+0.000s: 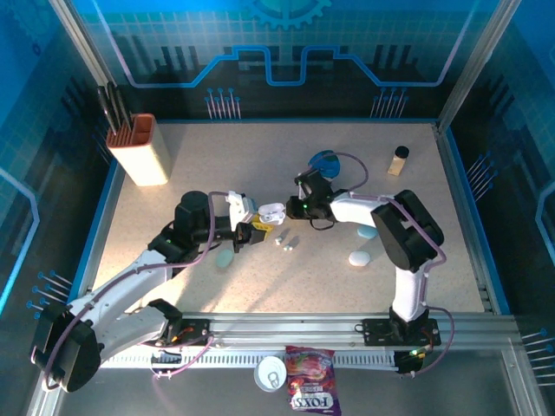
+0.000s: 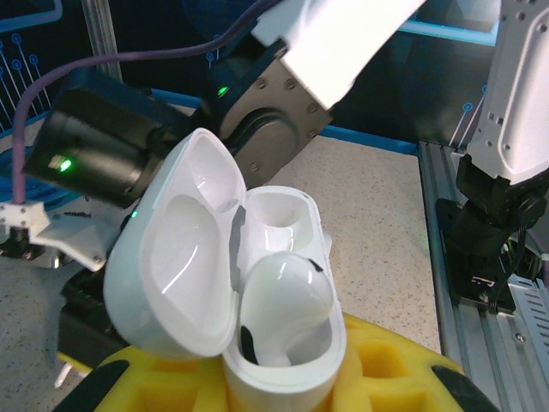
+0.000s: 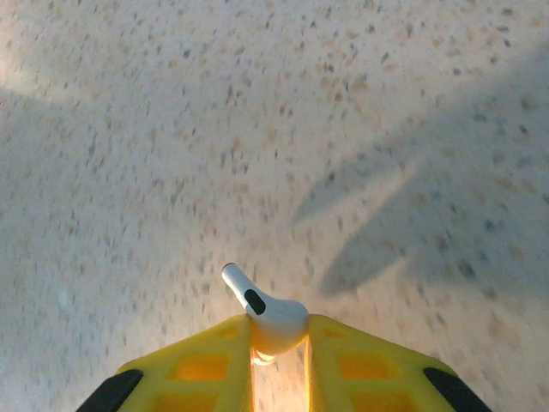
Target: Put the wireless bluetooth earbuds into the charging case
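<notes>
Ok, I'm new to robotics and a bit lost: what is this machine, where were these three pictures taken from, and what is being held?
The machine is a left arm and a right arm, bolted at the near edge of a table. One camera looks down from above, and the other two sit on the wrists. The left gripper pinches an open charging case with one earbud seated inside. The right gripper pinches a second earbud over the table. Lying about are loose earbuds, a teal case, a white case and a knife block.
</notes>
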